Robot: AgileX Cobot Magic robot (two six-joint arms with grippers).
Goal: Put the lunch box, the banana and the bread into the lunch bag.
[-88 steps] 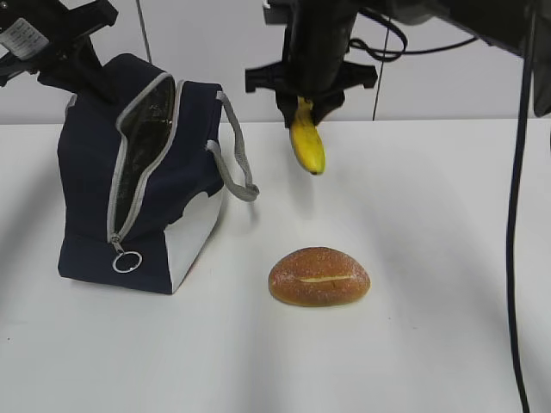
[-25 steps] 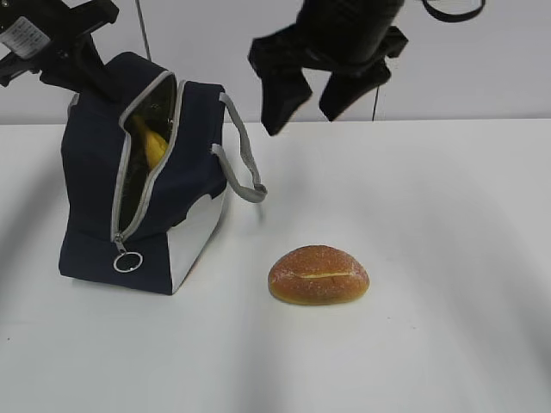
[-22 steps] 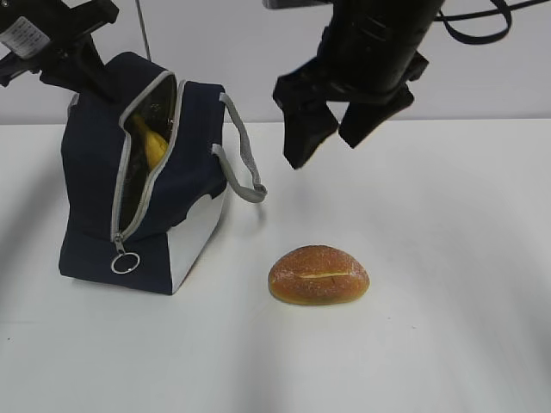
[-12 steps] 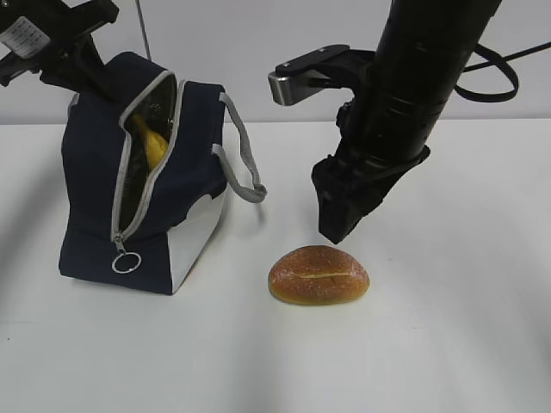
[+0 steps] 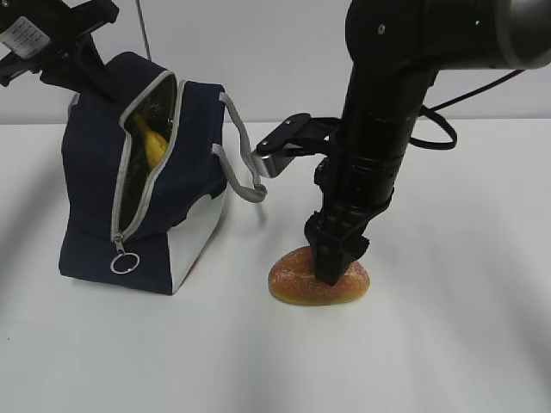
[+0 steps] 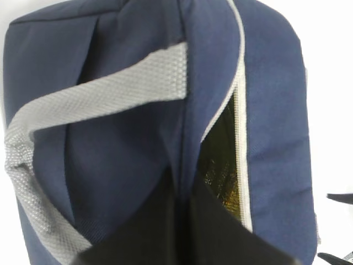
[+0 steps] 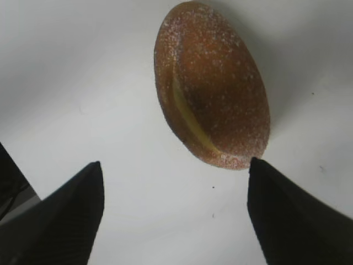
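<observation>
The navy lunch bag [image 5: 164,194] stands at the left, its zipper open. The yellow banana [image 5: 153,146] shows inside the opening. My left gripper [image 5: 79,70] is shut on the bag's top edge; in the left wrist view [image 6: 185,185] its dark fingers pinch a fold of navy fabric beside the shiny lining [image 6: 223,176]. The golden-brown bread [image 5: 293,284] lies on the table. My right gripper [image 5: 334,265] is just above it. In the right wrist view the gripper [image 7: 174,168] is open and empty, with the bread [image 7: 212,83] just ahead of the fingertips. The lunch box is out of view.
The bag's grey strap handle [image 5: 243,176] hangs toward the right arm. The zipper's ring pull [image 5: 123,262] hangs at the bag's front. The white table [image 5: 456,335] ends at a pale wall behind.
The banana left my right gripper and now sits in the bag. My right gripper, open, moved right and down to just above the bread. The left gripper stayed put.
</observation>
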